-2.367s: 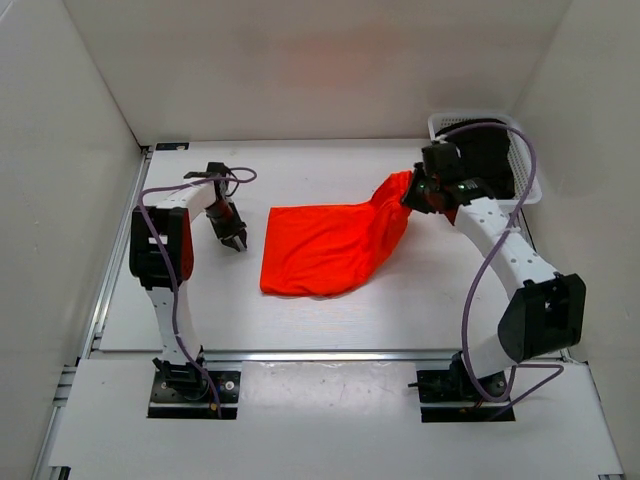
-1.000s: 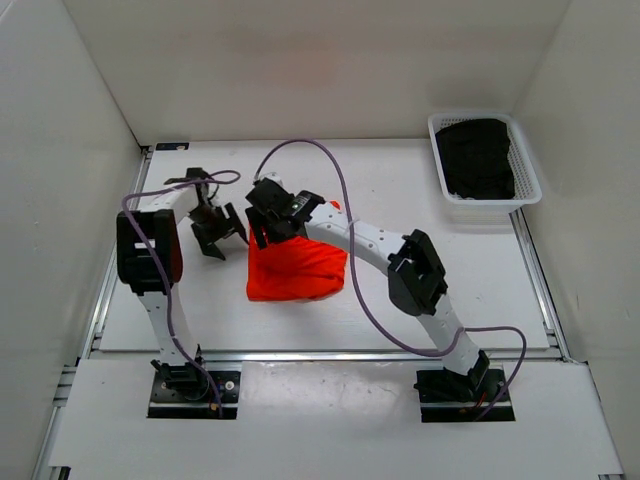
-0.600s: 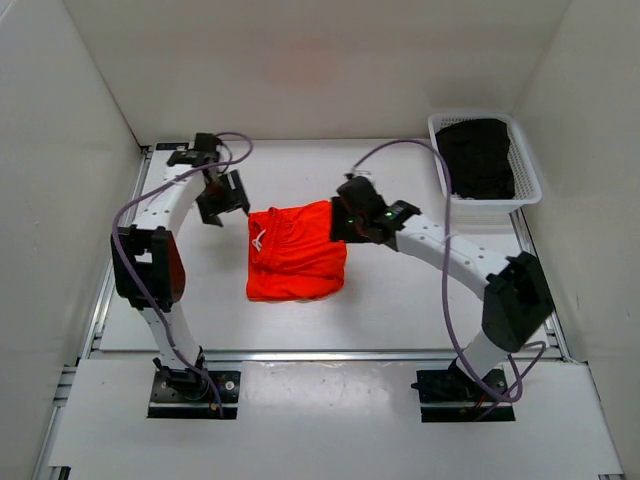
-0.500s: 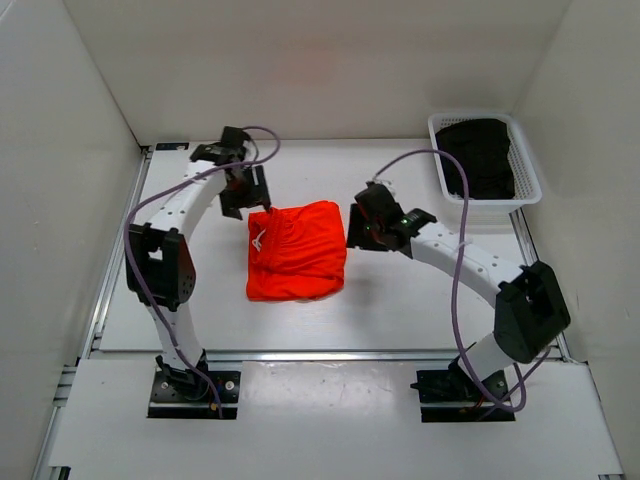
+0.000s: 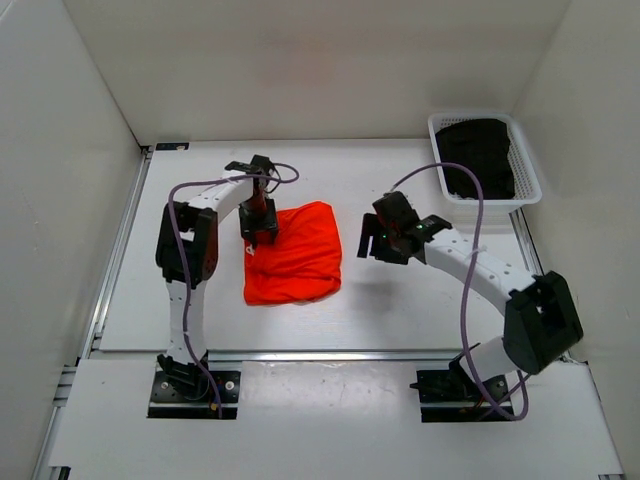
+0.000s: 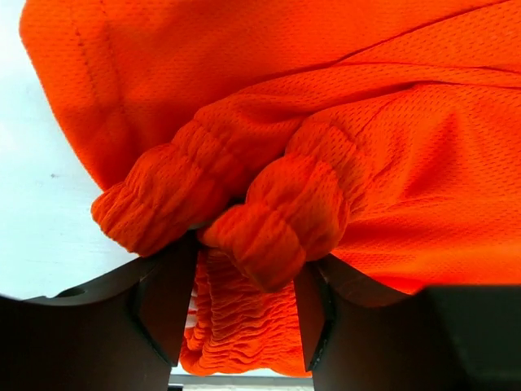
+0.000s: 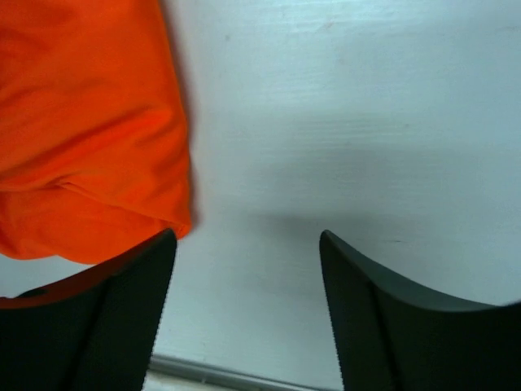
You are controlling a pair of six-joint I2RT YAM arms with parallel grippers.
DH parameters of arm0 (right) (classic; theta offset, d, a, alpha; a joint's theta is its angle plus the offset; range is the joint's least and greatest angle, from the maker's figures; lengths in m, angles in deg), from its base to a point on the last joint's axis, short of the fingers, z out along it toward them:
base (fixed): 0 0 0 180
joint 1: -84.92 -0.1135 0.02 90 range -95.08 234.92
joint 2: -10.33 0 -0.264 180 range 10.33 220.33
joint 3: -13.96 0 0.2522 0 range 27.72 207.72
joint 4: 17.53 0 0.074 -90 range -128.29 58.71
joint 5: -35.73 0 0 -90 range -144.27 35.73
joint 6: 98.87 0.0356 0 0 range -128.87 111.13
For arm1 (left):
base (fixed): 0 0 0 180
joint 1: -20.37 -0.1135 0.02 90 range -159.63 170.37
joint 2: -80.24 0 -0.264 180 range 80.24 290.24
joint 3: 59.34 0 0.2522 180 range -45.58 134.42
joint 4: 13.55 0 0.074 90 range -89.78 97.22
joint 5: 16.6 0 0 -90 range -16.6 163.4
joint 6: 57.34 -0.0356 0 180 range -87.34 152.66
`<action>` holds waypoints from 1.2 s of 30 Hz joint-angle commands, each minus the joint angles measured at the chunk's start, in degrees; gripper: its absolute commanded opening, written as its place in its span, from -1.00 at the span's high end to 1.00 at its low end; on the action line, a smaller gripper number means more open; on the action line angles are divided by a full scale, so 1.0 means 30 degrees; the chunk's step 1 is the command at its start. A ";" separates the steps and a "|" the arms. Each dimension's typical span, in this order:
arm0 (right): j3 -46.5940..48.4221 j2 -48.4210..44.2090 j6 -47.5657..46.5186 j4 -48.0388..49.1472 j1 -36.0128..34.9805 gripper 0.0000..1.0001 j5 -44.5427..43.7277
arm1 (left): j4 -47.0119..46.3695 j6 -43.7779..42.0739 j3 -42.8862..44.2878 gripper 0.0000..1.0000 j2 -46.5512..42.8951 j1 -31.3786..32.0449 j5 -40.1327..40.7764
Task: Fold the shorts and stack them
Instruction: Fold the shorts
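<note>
The orange-red shorts [image 5: 297, 257] lie folded into a rough square on the white table, left of centre. My left gripper [image 5: 258, 228] is down on their top-left corner. In the left wrist view the gathered elastic waistband [image 6: 273, 220] is bunched between the dark fingers [image 6: 163, 301], touching both, but the left gripper [image 6: 244, 326] is half open and opening. My right gripper [image 5: 372, 243] hangs just right of the shorts, apart from them. In the right wrist view it [image 7: 248, 309] stands open over bare table, with the shorts' edge [image 7: 89, 138] at the left.
A white basket [image 5: 530, 192] holding dark folded clothing [image 5: 478, 157] stands at the back right corner. White walls close in the table on three sides. A metal rail [image 5: 330, 354] runs along the table's near edge.
The left gripper swung in from the left onto the shorts' top-left corner and opened round the waistband. The right gripper let the shorts go and drew back to the right.
</note>
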 commanded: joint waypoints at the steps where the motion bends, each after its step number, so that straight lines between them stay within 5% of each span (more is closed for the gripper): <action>1: 0.1539 0.2056 -0.1296 0.0113 0.0022 -0.56 0.2771 | -0.0650 -0.0244 -0.0926 -0.22 -0.1980 -0.0825 -0.1443; 9: 0.2776 0.3707 -0.1125 0.0316 -0.0563 -0.62 0.3193 | -0.0652 -0.0889 -0.1837 -0.67 -0.5700 -0.2293 -0.5112; 23: 0.4444 0.6843 -0.1094 0.1578 -0.0564 -0.65 0.5335 | -0.2320 -0.0537 -0.7108 -0.53 -0.7928 -0.4400 -0.3972; 36: 0.1282 -0.4014 -0.0187 -0.3632 -0.0740 -0.78 -0.6791 | -0.1794 -0.1387 -0.8573 -0.76 -1.7387 -0.4608 -0.1714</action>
